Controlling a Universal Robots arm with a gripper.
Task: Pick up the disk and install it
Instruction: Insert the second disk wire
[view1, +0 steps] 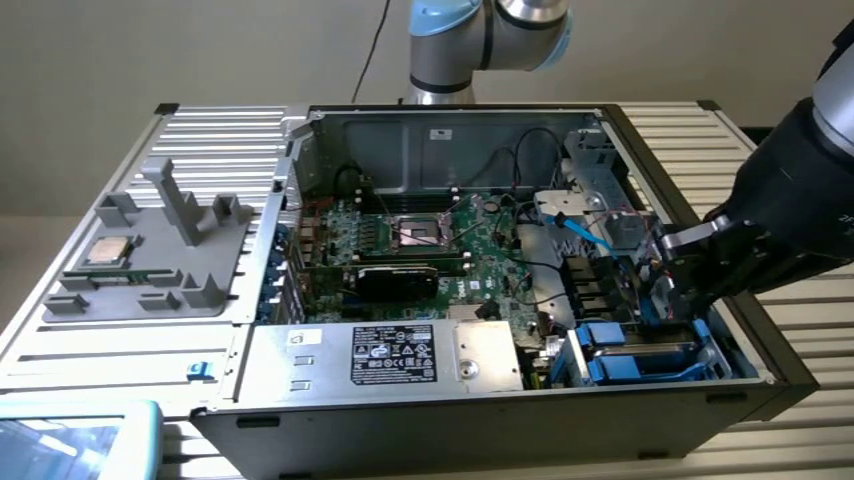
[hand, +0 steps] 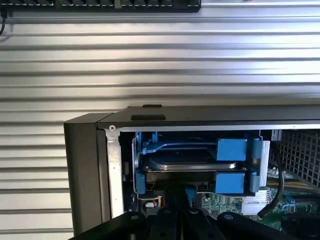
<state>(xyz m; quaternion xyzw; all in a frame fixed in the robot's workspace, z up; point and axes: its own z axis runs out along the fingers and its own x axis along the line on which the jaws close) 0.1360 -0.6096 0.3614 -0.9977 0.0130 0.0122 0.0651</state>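
While the computer case (view1: 507, 400) sits wide open on the ribbed metal table (view1: 120, 340), we can see the arm (view1: 801, 210) reaching in from the exterior view's right, with its gripper (view1: 683, 285) down inside the front corner of the case where the drive bay is. We read the gripper as clenched tight, and we can't make out anything pinched between its fingers. The disk (view1: 638, 345) is sitting in that bay, a grey metal slab with its blue plastic carrier (view1: 641, 368) wrapped around it, just beside the gripper. From the wrist view it's pretty clear: the disk (hand: 187, 161) lies flat between the blue rails (hand: 231, 149) with blue tabs above and below its edge, tucked under the dark top edge of the case (hand: 200, 115), and the gripper (hand: 177, 220) hovers right in front of it at the frame's lower edge. Elsewhere in the case we've got the green board (view1: 441, 240) with its empty square socket, a black card (view1: 387, 280) across it, a light blue cable (view1: 587, 235), and the big silver box (view1: 387, 355) with a black label along the near wall. On the exterior view's left there's a grey foam tray (view1: 160, 270) on the table with a small square silver chip (view1: 107, 252) resting on it.
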